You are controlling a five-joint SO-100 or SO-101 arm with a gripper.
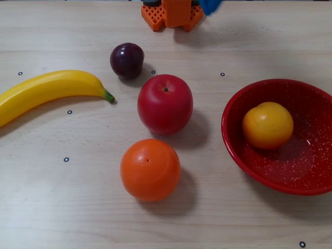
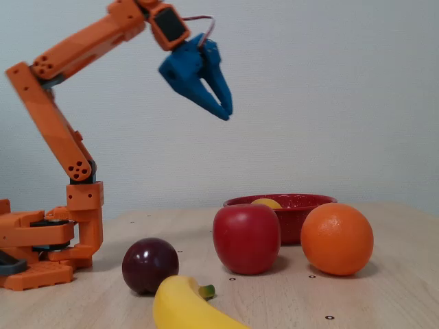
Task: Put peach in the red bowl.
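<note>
The yellow-orange peach [image 1: 267, 125] lies inside the red speckled bowl [image 1: 290, 174] at the right, toward the bowl's left wall. From the side, only the peach's top [image 2: 266, 203] shows above the bowl's rim [image 2: 305, 201]. My blue gripper [image 2: 225, 113] hangs high in the air, well above the table and left of the bowl, shut with nothing in it. In the fixed view from above, only a blue sliver of the gripper [image 1: 209, 5] shows at the top edge.
A red apple [image 1: 165, 104], an orange [image 1: 150, 169], a dark plum [image 1: 127, 60] and a banana [image 1: 46, 91] lie on the wooden table left of the bowl. The orange arm base [image 1: 172, 13] stands at the back.
</note>
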